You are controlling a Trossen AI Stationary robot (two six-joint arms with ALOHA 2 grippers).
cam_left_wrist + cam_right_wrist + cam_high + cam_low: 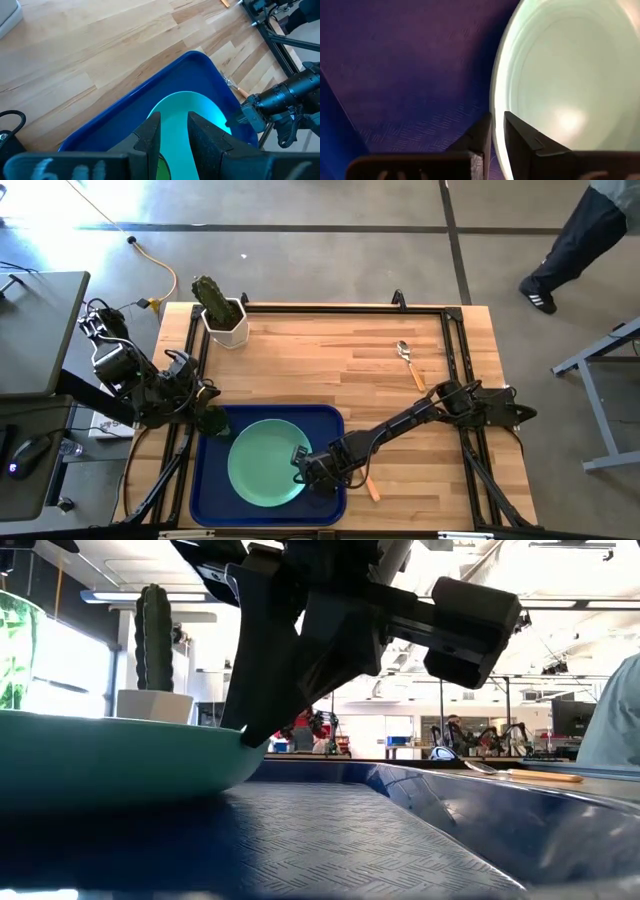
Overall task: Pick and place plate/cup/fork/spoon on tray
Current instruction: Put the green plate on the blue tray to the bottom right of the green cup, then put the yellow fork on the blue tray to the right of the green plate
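Jaws first: left gripper (207,418), over the tray's (330,420) left rim, is empty, high above the cup (213,421). Right gripper (300,459) straddles the plate's (262,465) right rim with a narrow gap, seemingly letting go. The plate lies flat inside the tray. I'd widen those fingers fully and lift straight up so the rim doesn't drag. Count: one tray, one plate, one cup, one fork (370,487) right of the tray, one spoon (409,363) further right on the table (320,350), one cactus pot (222,312).
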